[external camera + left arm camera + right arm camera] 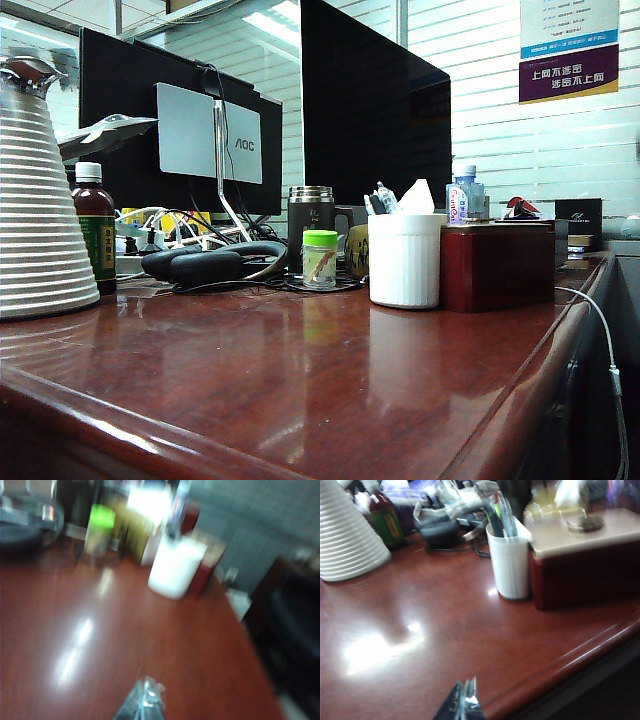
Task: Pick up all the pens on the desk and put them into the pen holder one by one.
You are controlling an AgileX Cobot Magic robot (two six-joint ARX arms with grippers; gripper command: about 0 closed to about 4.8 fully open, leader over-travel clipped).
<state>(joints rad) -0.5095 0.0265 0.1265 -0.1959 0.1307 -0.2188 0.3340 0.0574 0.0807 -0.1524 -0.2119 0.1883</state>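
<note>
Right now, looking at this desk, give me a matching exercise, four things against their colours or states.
Things:
1. pen holder
2. square box
3. small jar's lid
4. right gripper

Descriptions:
A. dark red
B. shut, above the desk with nothing held
C. white, ribbed, pens inside
D. bright green

Pairs: 1-C, 2-A, 3-D, 4-B

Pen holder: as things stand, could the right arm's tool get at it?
Probably yes. The right tool, shut, hangs above bare desk; only the dark red box crowds one side of the pen holder.
</note>
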